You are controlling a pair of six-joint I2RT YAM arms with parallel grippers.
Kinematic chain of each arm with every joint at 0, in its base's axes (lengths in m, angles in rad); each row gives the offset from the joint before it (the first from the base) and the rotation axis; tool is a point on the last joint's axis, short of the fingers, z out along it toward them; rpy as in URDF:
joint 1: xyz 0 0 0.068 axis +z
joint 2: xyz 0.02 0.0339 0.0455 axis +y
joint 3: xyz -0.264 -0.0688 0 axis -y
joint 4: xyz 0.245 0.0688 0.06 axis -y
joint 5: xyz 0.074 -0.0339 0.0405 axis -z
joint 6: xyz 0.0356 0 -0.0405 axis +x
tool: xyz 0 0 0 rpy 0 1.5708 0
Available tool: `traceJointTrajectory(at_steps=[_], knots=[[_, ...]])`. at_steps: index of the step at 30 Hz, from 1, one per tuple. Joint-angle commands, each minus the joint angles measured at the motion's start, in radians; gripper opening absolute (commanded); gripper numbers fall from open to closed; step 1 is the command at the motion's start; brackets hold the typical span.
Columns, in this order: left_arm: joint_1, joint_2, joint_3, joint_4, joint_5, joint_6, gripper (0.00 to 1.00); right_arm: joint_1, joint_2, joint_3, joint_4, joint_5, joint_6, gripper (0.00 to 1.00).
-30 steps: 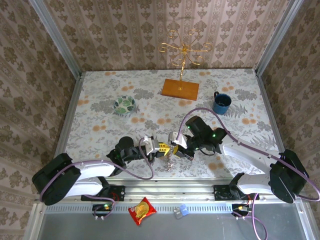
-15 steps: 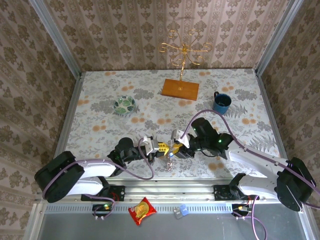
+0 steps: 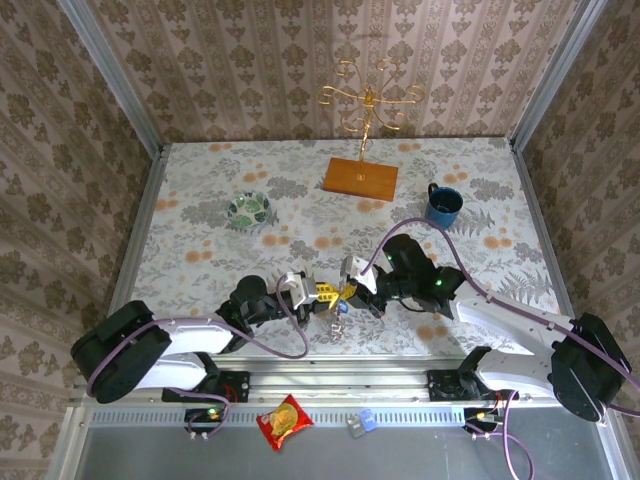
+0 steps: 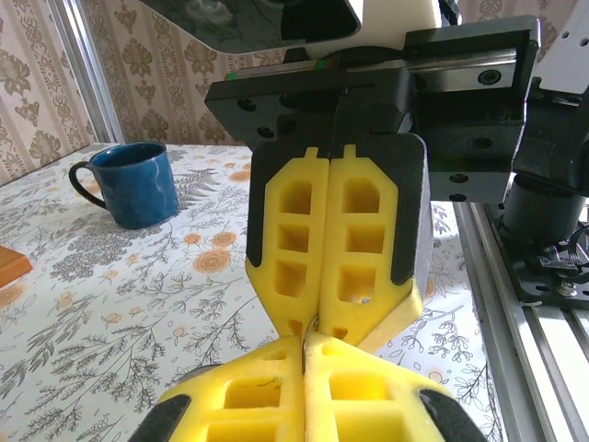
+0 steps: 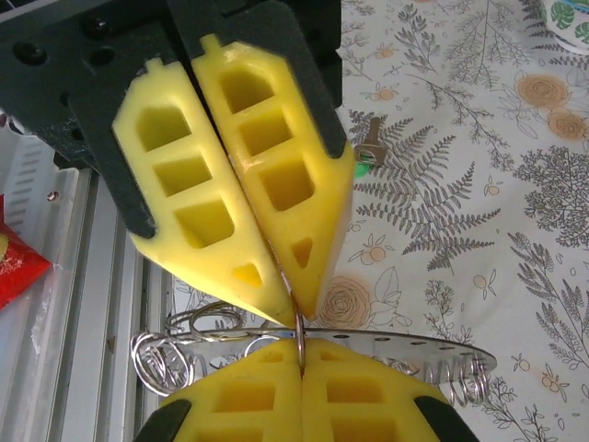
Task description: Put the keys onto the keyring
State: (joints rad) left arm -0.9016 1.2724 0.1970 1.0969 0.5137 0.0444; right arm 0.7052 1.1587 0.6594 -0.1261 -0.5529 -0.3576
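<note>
Where the two tool tips meet: 6 o'clock edge of the table point(image 3: 300, 215), tip to tip, above the surface.
Right gripper point(image 5: 300, 364): clenched; yellow pads pressed flat together, with the keyring point(image 5: 414, 348) pinched at their tips.
Left gripper point(image 5: 293, 306): yellow pads drawn together to a point. The tips touch the keyring's upper edge at a thin wire loop, directly opposite the right gripper. Whether they clamp that loop cannot be told.
Keyring: held off the table, seen edge-on in the right wrist view as a flat grey metal strip. It runs from 9 to 3 o'clock across the pinch point, with wire coils bunched at both ends.
Green key point(image 5: 369, 153): lying flat on the table at 1 o'clock from the pinch point, apart from both grippers and from the keyring.
Blue mug point(image 3: 443, 206): upright, 2 o'clock on the table, well apart from the arms.
Green-patterned bowl point(image 3: 248, 209): 10 o'clock on the table.
Gold wire stand point(image 3: 365, 105): 12 o'clock, on a wooden base.
</note>
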Motion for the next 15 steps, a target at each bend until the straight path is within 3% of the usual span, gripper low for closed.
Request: traceJointTrajectory(at_steps=[1,7,15], knots=[[0.016,-0.044,0.004,-0.058,-0.007,-0.002,0.21,-0.001,0.002,0.053,-0.087,0.004,-0.075,0.00],[0.031,-0.171,0.098,-0.435,0.044,0.121,0.27,0.002,0.031,0.157,-0.287,0.048,-0.230,0.00],[0.046,-0.211,0.167,-0.618,0.087,0.187,0.28,0.028,0.075,0.254,-0.372,0.067,-0.310,0.00]])
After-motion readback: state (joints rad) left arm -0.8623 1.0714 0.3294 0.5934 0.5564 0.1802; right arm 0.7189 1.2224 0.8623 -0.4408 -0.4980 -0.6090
